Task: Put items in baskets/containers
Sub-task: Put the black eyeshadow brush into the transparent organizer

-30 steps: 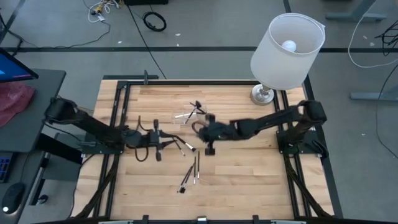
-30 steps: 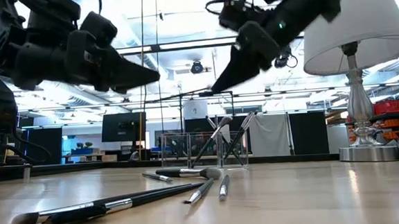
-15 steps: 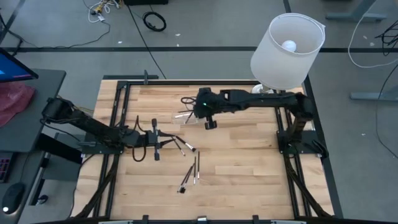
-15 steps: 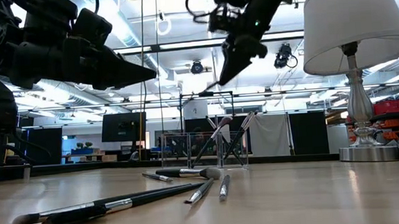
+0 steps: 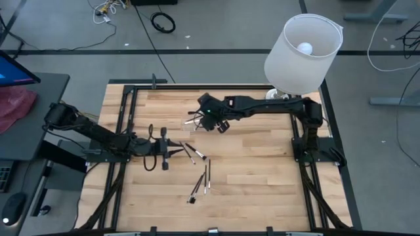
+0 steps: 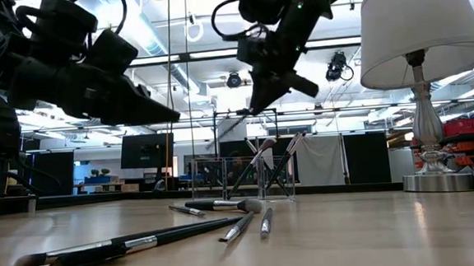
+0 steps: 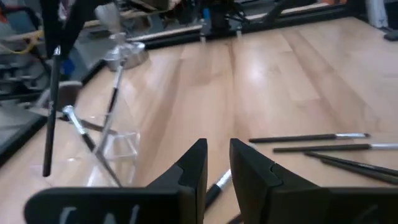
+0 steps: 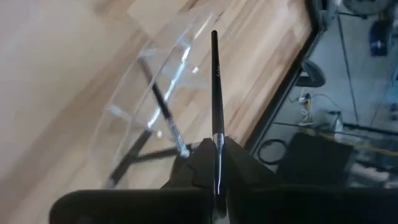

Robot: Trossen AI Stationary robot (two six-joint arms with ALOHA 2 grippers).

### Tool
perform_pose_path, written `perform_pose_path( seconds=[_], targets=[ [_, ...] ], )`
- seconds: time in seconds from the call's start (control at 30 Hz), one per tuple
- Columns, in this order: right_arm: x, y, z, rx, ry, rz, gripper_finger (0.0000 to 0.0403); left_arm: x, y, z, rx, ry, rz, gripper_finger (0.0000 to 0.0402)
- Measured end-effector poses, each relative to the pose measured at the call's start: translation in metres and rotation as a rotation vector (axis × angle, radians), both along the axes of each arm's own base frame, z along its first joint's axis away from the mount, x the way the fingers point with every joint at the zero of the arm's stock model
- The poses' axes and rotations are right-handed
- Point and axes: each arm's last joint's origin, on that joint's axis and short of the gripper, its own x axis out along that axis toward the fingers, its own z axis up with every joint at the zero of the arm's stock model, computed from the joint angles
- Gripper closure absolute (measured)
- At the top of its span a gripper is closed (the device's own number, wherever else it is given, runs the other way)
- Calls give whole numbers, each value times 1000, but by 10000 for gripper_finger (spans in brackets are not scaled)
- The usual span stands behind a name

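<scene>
Since half a second ago, the right claw has slid a little farther toward the left side of the pale wooden surface and now hangs directly above the clear, see-through plastic container. It is clamped on a thin dark-handled makeup brush, whose long axis runs straight out between the two dark fingers, its free end reaching over the container's rim. In the low view this claw is tilted down toward the container, which stands right under it with several slim brushes leaning crosswise inside.

The left claw has barely shifted; it hovers low over the surface, fingers parted by a narrow gap and holding nothing. Just ahead of it lie two short silver-ferruled brushes, angled away from its tips. A little farther on, toward the front edge, four more dark brushes lie loosely side by side, pointing roughly front to back. The white-shaded lamp with a metal base stands behind the right arm, at the far right corner.
</scene>
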Motion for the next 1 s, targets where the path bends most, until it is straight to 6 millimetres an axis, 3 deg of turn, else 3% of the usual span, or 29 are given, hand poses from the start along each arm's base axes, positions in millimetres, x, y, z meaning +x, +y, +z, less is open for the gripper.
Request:
perform_pose_path(
  seconds=[0.17, 0.4, 0.8, 1.0],
  targets=[
    [6, -3, -6, -102, 43, 117, 392, -1, -3, -3, -66, 35, -80, 330],
    [17, -9, -23, -348, 180, 256, 392, -2, -3, -9, -142, 86, -66, 330],
    [28, -10, -22, -480, 155, 409, 377, -5, -3, -16, -217, 155, -46, 330],
    [26, -5, -25, -453, 195, 517, 373, -5, -3, -16, -216, 155, -46, 330]
  ],
)
